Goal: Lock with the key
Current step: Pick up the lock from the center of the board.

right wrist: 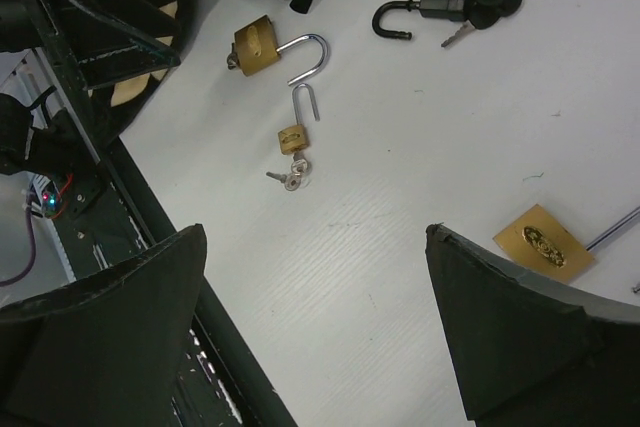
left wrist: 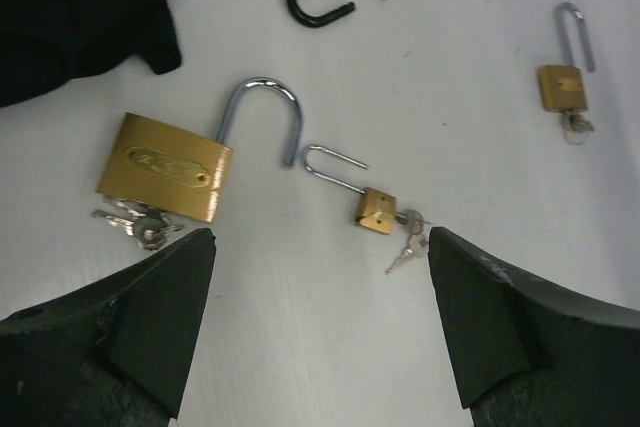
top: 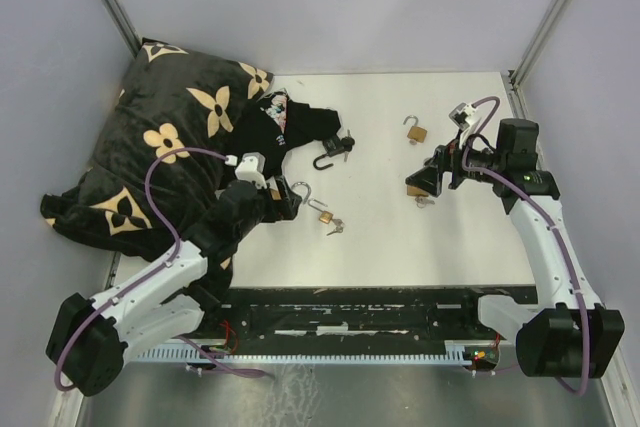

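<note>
Left pincer (left wrist: 320, 322) and right pincer (right wrist: 315, 332) are both spread. The right one hides part of a gold padlock (right wrist: 543, 244), maybe open.

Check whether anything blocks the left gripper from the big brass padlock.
Nothing visible does. The left gripper hangs open above the big brass padlock, with only air between them. The small padlock lies beside it, apart, not in the way.

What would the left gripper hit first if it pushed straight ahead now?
Most likely the small brass padlock with its keys, lying ahead of the open left gripper; the large brass padlock sits off to the side. Depth is unclear.
</note>
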Tool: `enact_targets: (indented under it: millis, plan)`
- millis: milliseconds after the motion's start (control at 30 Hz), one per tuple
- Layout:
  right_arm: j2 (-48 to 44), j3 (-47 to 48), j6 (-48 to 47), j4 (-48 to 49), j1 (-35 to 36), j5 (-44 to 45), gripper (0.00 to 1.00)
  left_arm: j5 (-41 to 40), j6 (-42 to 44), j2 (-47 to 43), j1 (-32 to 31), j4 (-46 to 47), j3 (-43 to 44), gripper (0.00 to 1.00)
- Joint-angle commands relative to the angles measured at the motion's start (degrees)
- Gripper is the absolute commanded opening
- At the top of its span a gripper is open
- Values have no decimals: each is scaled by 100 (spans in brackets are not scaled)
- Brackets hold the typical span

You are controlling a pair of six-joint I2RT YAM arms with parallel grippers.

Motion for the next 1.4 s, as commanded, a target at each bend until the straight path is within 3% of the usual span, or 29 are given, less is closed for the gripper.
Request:
enact_targets:
  millis: [0, 167, 267, 467, 833, 1367]
  plan:
    - [-8, 133, -302, 16, -16, -30, 99, -1218, 977, 192, -18, -217, 290, 93]
    - [14, 160, -330, -69, -10, -24, 99, -1509, 2010, 1301, 4, -1003, 1088, 97]
    - [85, 190, -372, -139, 14, -16, 99, -1726, 2177, 1971, 12, -1457, 1566, 99]
    - [169, 213, -454, -213, 28, 61, 99, -1241, 2549, 2728, 140, -1544, 2005, 100]
    - [269, 287, -510, -333, 54, 118, 99, -87, 2743, 3189, 731, -1393, 2169, 98]
    - [371, 368, -565, -455, 111, 238, 99, 423, 2849, 3943, 1071, -1277, 2383, 97]
